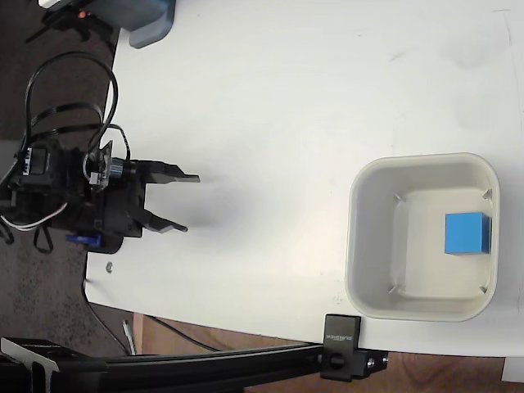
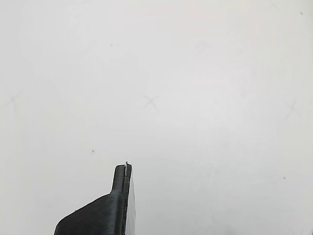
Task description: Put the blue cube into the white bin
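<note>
While the fixed view looks straight down on the white table [image 1: 270, 98], the gripper [image 1: 190, 202] sits at the left edge with its two black fingers spread wide and nothing between them. The fingers are alike, long and tapering, both pointing right across bare tabletop. Behind them the arm's black body [image 1: 57, 192] carries looping black cables [image 1: 61, 90] and a thin white wire. At the top left edge lies a blue-grey rounded object [image 1: 150, 26], well apart from everything else. Along the bottom runs a black metal bar ending in a block-shaped clamp [image 1: 344, 359], just below the bin. Nothing stands between the gripper and the white bin [image 1: 372, 246], which rests at the right: a cream, smooth plastic tub, square with rounded corners, a thick rim and sloping inner walls. The blue cube [image 1: 467, 234] lies inside it on the floor, close to the right wall, matte and sharp-edged, much smaller than the tub.

From the wrist view only one finger shows, a black ribbed plastic piece [image 2: 105, 210] with a rounded tip rising from the bottom edge. Beyond it spreads the pale table surface, smooth but marked with faint scratches, specks and a small cross-shaped scuff [image 2: 151, 102]. Neither cube nor bin appears here.
</note>
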